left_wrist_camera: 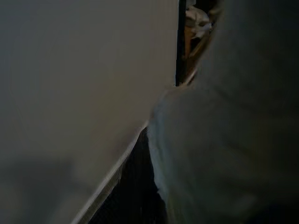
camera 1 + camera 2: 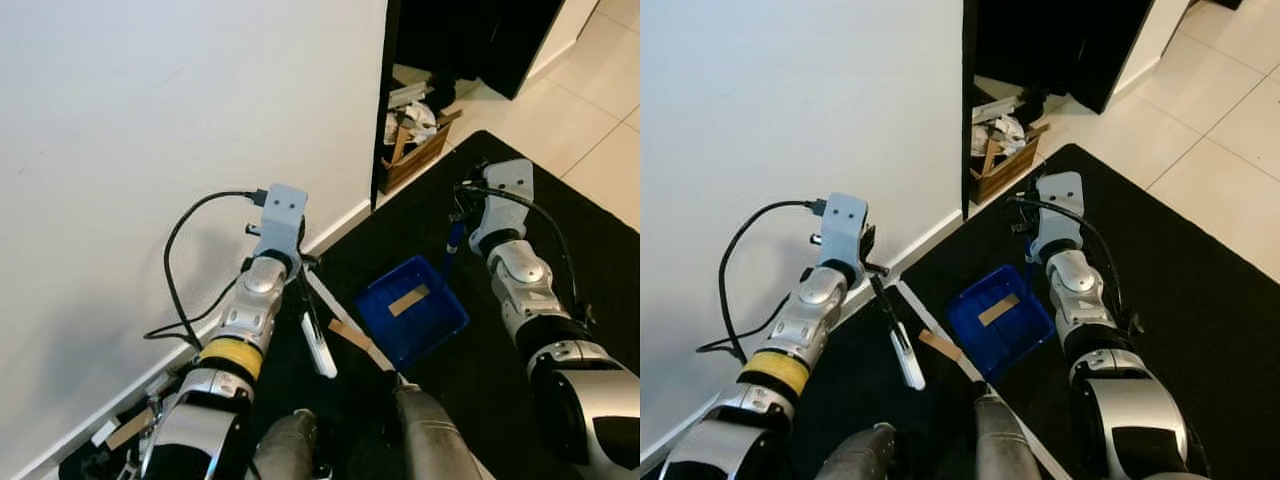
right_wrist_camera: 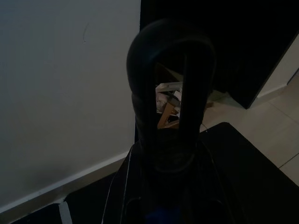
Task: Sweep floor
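White wall [image 2: 150, 150] on the left, white baseboard along its foot. Left tool [image 2: 305, 262] raised beside the wall, closed on the white handle of a brush [image 2: 318, 340] that slants down over the black rug [image 2: 560, 230]; in the left wrist view a pale blurred mass close to the lens is probably this handle. A strip of white tape [image 2: 345, 322] runs across the rug beneath it, and a tan scrap [image 2: 349, 334] lies on the tape. Just right of that, a blue dustpan [image 2: 412, 310] sits flat on the rug with a tan strip [image 2: 409, 300] inside. Right tool [image 2: 458, 215] grips the dustpan's upright handle [image 2: 453, 248]; the dark looped grip shows in the right wrist view. Beyond the wall's dark edge, a cardboard box [image 2: 415, 150] of crumpled paper stands on pale floor tiles [image 2: 600, 110].
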Motion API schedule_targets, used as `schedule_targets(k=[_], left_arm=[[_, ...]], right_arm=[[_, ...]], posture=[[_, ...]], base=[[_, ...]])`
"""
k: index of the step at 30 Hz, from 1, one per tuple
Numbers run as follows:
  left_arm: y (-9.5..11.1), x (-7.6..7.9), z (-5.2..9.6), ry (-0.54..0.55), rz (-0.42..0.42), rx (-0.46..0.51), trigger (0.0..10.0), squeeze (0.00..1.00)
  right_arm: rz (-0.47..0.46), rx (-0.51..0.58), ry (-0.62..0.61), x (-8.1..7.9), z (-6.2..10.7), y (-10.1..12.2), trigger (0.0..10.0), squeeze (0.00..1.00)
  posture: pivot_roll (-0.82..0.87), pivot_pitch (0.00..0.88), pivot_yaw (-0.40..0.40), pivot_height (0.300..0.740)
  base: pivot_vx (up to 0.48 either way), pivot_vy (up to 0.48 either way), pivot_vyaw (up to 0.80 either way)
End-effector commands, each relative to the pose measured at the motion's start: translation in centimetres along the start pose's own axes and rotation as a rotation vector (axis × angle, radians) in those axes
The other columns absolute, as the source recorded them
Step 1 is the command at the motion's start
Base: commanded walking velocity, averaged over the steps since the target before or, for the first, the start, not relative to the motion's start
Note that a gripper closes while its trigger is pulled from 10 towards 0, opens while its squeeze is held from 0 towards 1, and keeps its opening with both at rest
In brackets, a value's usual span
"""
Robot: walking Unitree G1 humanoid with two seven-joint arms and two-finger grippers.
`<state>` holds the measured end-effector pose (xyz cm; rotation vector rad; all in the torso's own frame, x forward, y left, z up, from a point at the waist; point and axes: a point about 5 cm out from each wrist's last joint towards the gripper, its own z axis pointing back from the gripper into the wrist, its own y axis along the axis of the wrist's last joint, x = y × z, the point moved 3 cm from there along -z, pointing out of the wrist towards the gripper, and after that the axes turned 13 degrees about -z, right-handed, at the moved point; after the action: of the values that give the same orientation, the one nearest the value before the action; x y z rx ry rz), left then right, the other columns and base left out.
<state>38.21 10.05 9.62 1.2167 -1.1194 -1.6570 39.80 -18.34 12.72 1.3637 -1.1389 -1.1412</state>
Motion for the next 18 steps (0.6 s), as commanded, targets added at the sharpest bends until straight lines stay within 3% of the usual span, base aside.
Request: schedule_targets(k=[1, 5, 7, 13, 18], left_arm=[[-1.5, 2.1, 0.1, -0.044, 0.145, -0.068, 10.0, 0.00], [-0.6, 2.8, -0.3, -0.060, 0.215, -0.053, 10.0, 0.00], [0.6, 3.6, -0.8, -0.084, 0.288, -0.024, 10.0, 0.00], [2.2, 5.5, -1.5, -0.140, 0.308, 0.010, 10.0, 0.00], [3.0, 6.2, -1.7, -0.162, 0.331, 0.024, 10.0, 0.00]], right_arm=[[-0.050, -0.053, 0.012, -0.5, 0.7, -1.8, 10.0, 0.00], [-0.050, -0.052, 0.009, -0.3, 0.8, -1.8, 10.0, 0.00], [-0.050, -0.050, 0.005, -0.3, 0.9, -1.8, 10.0, 0.00], [-0.055, -0.043, -0.007, -0.1, 0.8, -1.6, 10.0, 0.00], [-0.053, -0.039, -0.010, 0.0, 0.7, -1.5, 10.0, 0.00]], posture=[[-0.06, 0.298, 0.109, 0.740], [-0.06, 0.300, 0.111, 0.740], [-0.07, 0.302, 0.113, 0.740], [-0.09, 0.311, 0.119, 0.740], [-0.09, 0.313, 0.119, 0.740]], base=[[0.000, 0.000, 0.00], [0.000, 0.000, 0.00], [0.000, 0.000, 0.00], [0.000, 0.000, 0.00], [0.000, 0.000, 0.00]])
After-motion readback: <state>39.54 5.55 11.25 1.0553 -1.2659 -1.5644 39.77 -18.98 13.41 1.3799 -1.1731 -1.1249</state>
